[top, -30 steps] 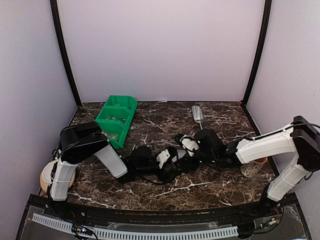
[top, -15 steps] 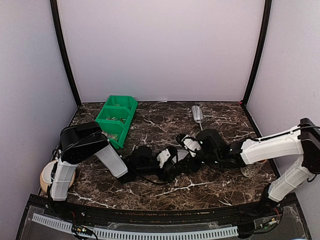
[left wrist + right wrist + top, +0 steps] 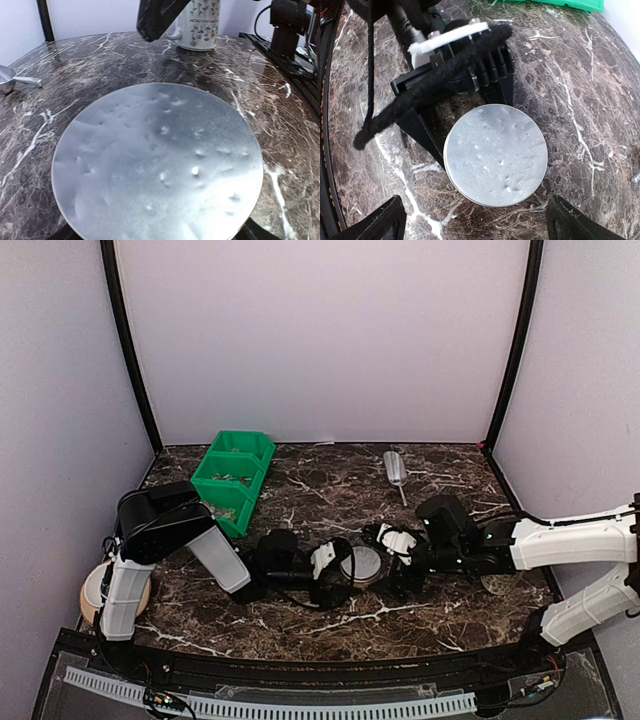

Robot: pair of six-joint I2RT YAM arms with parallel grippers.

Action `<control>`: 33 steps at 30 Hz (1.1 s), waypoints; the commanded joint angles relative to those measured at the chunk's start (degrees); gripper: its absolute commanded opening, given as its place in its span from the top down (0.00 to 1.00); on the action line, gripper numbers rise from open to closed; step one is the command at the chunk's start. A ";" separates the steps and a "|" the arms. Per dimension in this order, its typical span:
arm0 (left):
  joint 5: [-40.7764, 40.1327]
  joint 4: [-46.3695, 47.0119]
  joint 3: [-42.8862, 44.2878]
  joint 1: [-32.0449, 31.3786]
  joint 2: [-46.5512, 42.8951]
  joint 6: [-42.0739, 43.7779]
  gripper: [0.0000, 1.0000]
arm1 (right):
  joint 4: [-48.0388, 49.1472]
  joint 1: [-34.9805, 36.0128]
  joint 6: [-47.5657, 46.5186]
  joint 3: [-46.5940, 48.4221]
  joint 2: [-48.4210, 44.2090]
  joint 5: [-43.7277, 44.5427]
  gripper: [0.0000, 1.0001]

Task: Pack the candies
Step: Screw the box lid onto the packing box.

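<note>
From above and behind the arms the top camera takes in the whole bench (image 3: 320, 490), the left wrist camera skims very close across the lidded tub (image 3: 160, 165), and the right wrist camera, past the right hand (image 3: 480, 225), looks steeply down on it.

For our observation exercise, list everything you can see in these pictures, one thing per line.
table: one, dark marble
green bin: one, green, rear left
candies: count unclear, colours too small to tell, inside bin
scoop: one, metal, rear centre-right
round tub: one, silvery lid, table centre
mug: one, white patterned, right side
beige round object: one, by left arm's base
left gripper: black, fingers against tub
right gripper: black, open, facing tub
</note>
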 commanded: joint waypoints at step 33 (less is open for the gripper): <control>14.62 -18.73 -4.44 0.21 2.75 11.51 0.21 | -2.72 -4.03 -18.68 9.39 14.01 -21.04 0.03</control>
